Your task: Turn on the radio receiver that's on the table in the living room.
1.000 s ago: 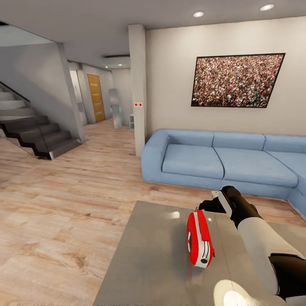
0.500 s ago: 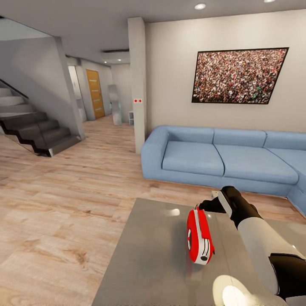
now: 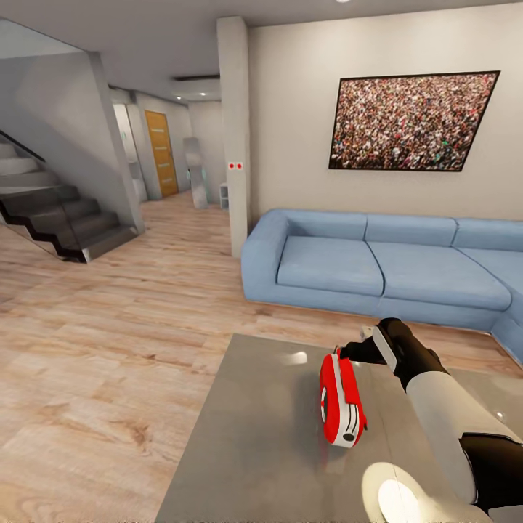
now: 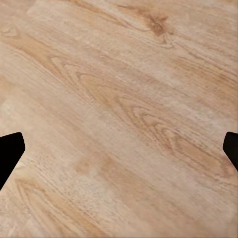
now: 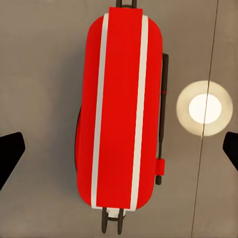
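Radio receiver (image 3: 341,404): bright red with white trim bands, standing upright on the table, near its far edge and toward the right side in the head view; narrow edge turned toward the head camera, round dark knob low on the visible face.
Radio seen from right wrist (image 5: 121,111): red top with two white stripes running lengthwise, thin dark rod along one side, dark handle ends poking out at both short ends.
Writing: no brand, label or lettering readable on the radio.
Table (image 3: 254,450): glossy grey-taupe top, reflecting round ceiling lights as bright spots.
Right gripper (image 5: 119,148): hovering just above and behind the radio's far end; two dark fingertips at opposite edges of the wrist picture, spread wide, radio between them but clear of both.
Right arm (image 3: 436,407): white forearm with black wrist, reaching over the table's right part.
Left gripper (image 4: 119,148): fingertips spread wide apart, holding nothing, pointed down at the wood plank floor (image 4: 119,99).
Sofa (image 3: 378,269): blue sectional, beyond the table against the beige wall.
Framed photo (image 3: 410,122): crowd picture above the sofa, no words legible.
Staircase (image 3: 58,218): dark steps far left.
Door (image 3: 161,152): orange-brown, down the hallway.
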{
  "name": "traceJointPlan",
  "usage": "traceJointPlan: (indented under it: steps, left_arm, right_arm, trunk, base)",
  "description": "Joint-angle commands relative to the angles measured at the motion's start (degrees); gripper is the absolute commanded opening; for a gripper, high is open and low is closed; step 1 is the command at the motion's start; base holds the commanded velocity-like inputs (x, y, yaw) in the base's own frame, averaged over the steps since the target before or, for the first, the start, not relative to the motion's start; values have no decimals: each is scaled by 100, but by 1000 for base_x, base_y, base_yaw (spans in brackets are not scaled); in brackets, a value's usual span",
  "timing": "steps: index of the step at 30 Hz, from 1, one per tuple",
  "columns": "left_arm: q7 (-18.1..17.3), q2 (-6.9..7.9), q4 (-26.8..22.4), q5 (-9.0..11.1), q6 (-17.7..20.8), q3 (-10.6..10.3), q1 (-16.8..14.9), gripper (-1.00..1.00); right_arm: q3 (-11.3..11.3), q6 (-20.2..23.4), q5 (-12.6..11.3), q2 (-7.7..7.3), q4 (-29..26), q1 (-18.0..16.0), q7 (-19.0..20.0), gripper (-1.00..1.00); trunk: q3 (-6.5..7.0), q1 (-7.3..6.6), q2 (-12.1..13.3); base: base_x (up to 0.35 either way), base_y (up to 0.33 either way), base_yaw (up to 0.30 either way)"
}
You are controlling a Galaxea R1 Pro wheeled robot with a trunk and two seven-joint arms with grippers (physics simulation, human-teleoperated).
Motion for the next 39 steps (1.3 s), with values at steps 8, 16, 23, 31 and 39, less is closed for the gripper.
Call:
traceJointPlan:
  steps: [8,16,23,31,39]
  left_arm:
    - [0,-4,0,-1,0,0,0,100]
    - [0,-5,0,0,0,0,0,100]
    - [0,-5,0,0,0,0,0,100]
    - [0,-2,0,1,0,0,0,100]
    - [0,-4,0,0,0,0,0,100]
  right_arm:
    - [0,0,-1,4,0,0,0,100]
    - [0,0,-9,24,0,1,7,100]
    - [0,0,-9,26,0,1,7,100]
    - [0,-52,0,26,6,0,2,100]
    - [0,-78,-5,32,15,0,1,100]
  trunk:
    - [-74,0,0]
    - [-148,0,0]
    - [-213,0,0]
    - [-287,0,0]
    - [-361,0,0]
  base:
    - [0,0,0]
    - [0,0,0]
    - [0,0,0]
    - [0,0,0]
    - [0,0,0]
